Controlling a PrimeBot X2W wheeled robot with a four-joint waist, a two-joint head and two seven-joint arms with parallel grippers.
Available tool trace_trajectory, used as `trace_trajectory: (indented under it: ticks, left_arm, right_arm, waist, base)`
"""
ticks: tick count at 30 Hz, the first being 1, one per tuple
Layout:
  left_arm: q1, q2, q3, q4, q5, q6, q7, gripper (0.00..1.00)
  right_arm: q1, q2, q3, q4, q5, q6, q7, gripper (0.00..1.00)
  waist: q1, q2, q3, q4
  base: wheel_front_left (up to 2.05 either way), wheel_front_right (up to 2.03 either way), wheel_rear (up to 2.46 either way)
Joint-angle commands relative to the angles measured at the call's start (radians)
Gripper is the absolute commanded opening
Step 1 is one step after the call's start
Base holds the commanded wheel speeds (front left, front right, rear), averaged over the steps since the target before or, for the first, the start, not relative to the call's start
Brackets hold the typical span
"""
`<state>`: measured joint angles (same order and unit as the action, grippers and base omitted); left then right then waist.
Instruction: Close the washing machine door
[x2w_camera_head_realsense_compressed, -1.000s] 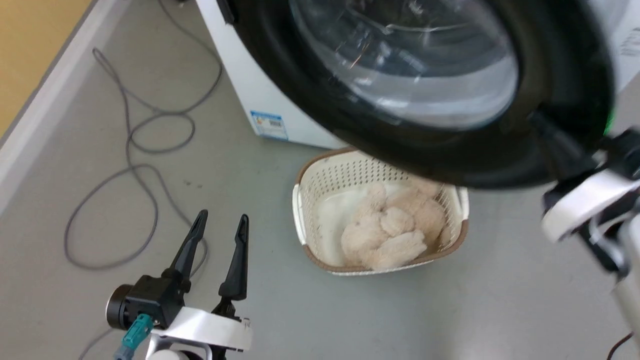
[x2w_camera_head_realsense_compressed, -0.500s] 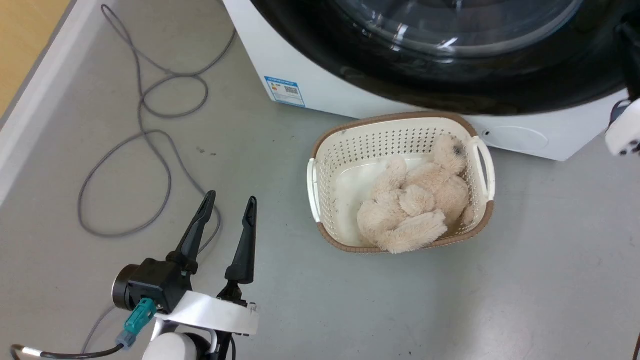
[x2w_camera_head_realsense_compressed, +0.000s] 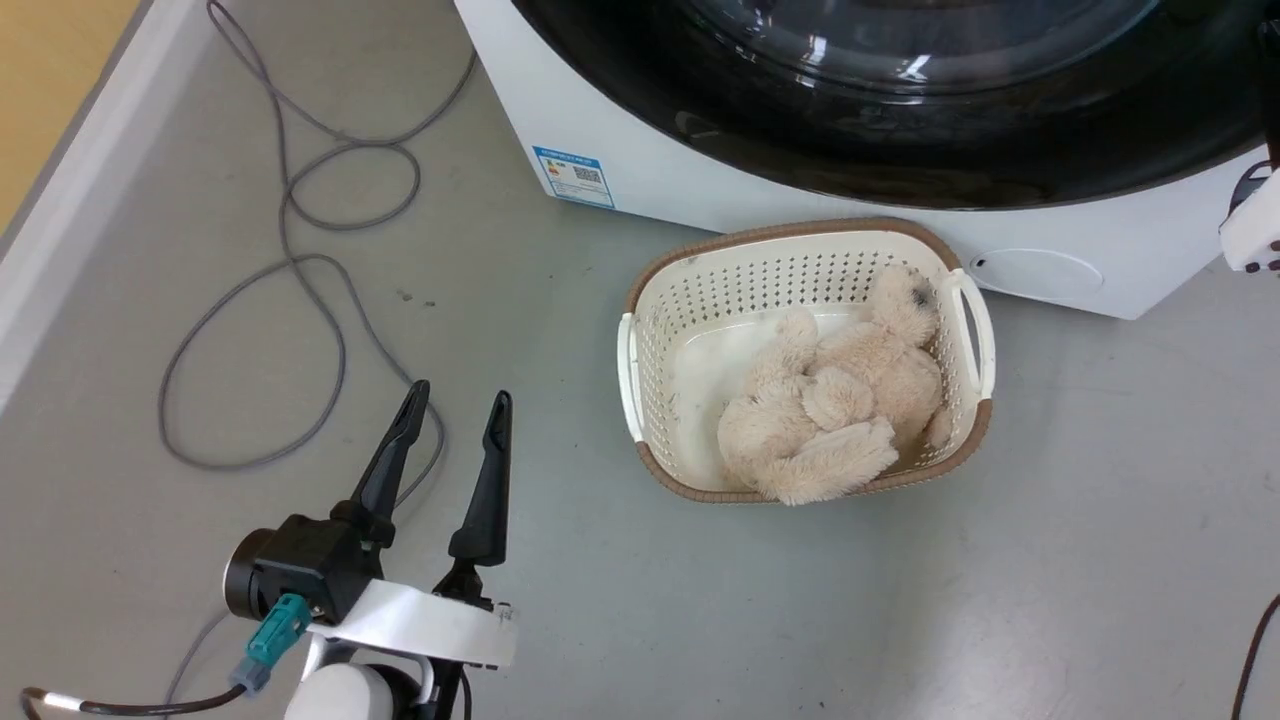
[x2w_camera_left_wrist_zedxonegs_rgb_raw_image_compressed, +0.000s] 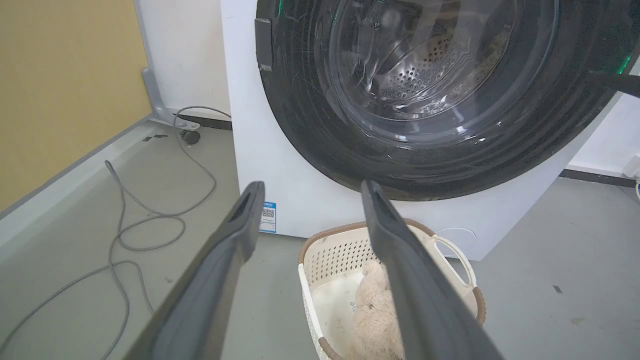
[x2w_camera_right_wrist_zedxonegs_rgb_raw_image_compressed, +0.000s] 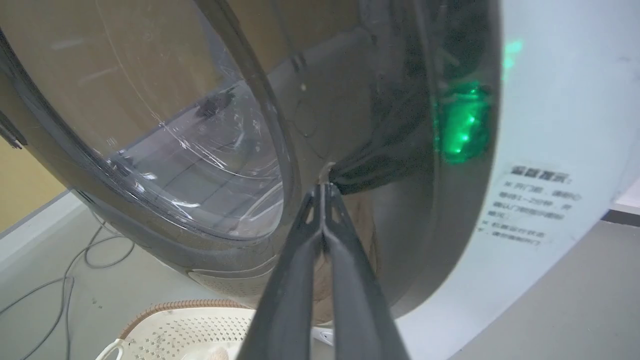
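The washing machine door (x2w_camera_left_wrist_zedxonegs_rgb_raw_image_compressed: 310, 125) has a wide black rim around a bulging glass window, and it lies flat against the white washing machine (x2w_camera_head_realsense_compressed: 700, 190). The steel drum shows through the glass in the left wrist view. My right gripper (x2w_camera_right_wrist_zedxonegs_rgb_raw_image_compressed: 324, 187) is shut with nothing between its fingers, and its tips press on the door's black rim (x2w_camera_right_wrist_zedxonegs_rgb_raw_image_compressed: 400, 150) near the outer edge. Its pale wrist (x2w_camera_head_realsense_compressed: 1255, 225) sits at the right edge of the head view. My left gripper (x2w_camera_head_realsense_compressed: 456, 395) hangs open over the floor, well short of the machine, fingers (x2w_camera_left_wrist_zedxonegs_rgb_raw_image_compressed: 240, 225) pointing toward it.
A cream perforated basket (x2w_camera_head_realsense_compressed: 640, 330) holding a beige plush toy (x2w_camera_head_realsense_compressed: 830, 410) stands on the floor right before the machine. A grey cable (x2w_camera_head_realsense_compressed: 300, 260) loops over the floor at the left, by a pale skirting and a yellow wall (x2w_camera_head_realsense_compressed: 50, 60). A blue sticker (x2w_camera_head_realsense_compressed: 573, 176) marks the machine's lower front.
The door has swung from hanging out over the basket to flat against the machine's front, with my right gripper following it. The head view has shifted too. The left gripper has stayed in place.
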<state>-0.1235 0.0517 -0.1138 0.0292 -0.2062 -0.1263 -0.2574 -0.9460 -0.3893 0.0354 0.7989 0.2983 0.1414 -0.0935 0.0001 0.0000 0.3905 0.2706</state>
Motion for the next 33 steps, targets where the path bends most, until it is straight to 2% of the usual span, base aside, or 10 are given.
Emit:
trace_trajectory:
  ticks: [1, 7, 14, 22, 33]
  left_arm:
    - [-0.015, -0.001, 0.005, 0.003, -0.004, -0.004, -0.004, 1.00]
    - [0.000, -0.001, 0.016, 0.010, -0.002, -0.004, -0.004, 1.00]
    - [0.043, -0.001, 0.043, 0.027, 0.011, -0.003, -0.004, 1.00]
    - [0.096, -0.001, 0.074, 0.047, 0.021, 0.021, -0.004, 1.00]
    - [0.170, -0.001, 0.092, 0.058, 0.022, 0.048, -0.004, 1.00]
  right_arm:
    - [-0.033, -0.011, -0.016, 0.011, 0.000, -0.011, -0.023, 0.00]
    - [0.014, 0.008, 0.022, 0.018, 0.017, -0.011, -0.070, 0.00]
    - [0.181, 0.036, 0.103, -0.053, 0.066, -0.011, -0.140, 0.00]
    - [0.441, 0.075, 0.083, -0.272, 0.111, -0.011, -0.166, 0.00]
    - [0.783, 0.221, -0.030, -0.607, -0.036, -0.011, -0.168, 0.00]
  waist:
    - [-0.0001, 0.0000, -0.012, -0.009]
    - [-0.0001, 0.0000, -0.066, -0.039]
    - [-0.0001, 0.0000, -0.183, -0.107]
    - [-0.0001, 0.0000, -0.297, -0.177]
    - [-0.0001, 0.0000, -0.384, -0.231]
  base:
    - [0.00, 0.00, 0.00]
    - [0.00, 0.00, 0.00]
    - [0.00, 0.00, 0.00]
    - [0.00, 0.00, 0.00]
    - [0.00, 0.00, 0.00]
